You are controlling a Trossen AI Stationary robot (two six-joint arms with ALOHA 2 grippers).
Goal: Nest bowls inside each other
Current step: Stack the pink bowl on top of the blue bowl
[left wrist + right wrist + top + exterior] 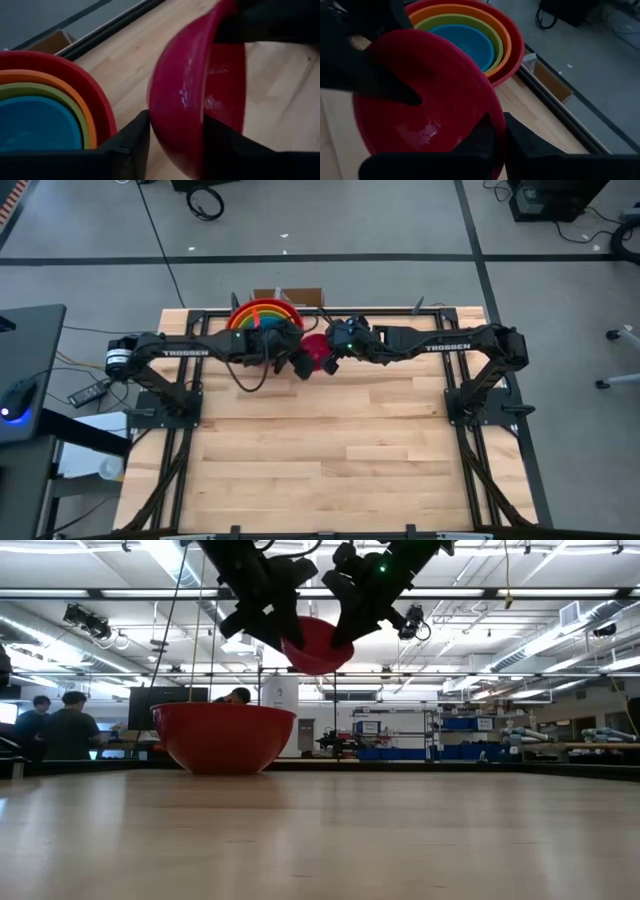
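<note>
The small magenta-pink bowl (318,352) (318,645) hangs in the air between my two grippers, just right of the stack and higher than its rim. The stack stands at the table's far edge, left of the middle. In it the red bowl (222,738) (75,75) rests on its base and holds the orange (50,80), green (40,95) and blue (30,125) bowls. My left gripper (298,360) (175,125) reaches in from the stack's side. My right gripper (332,358) (497,125) comes from the other side. Each has the pink bowl's wall between its fingers. My left gripper has the pink bowl's wall on the stack side (160,125) between its fingers. One finger (135,145) lies on the outside and the other inside the hollow. It slants down from the table's left. The bowl is lifted clear. My right gripper pinches the pink bowl's rim (487,102) on the side away from the stack. One finger is inside and one outside. It slants down from the table's right. The bowl hangs clear of the table and of the stack.
A cardboard box (290,295) sits just past the table's far edge behind the stack. A black cable (250,380) droops from the left arm. The near wooden tabletop (330,450) lies bare. People (60,725) sit in the room beyond.
</note>
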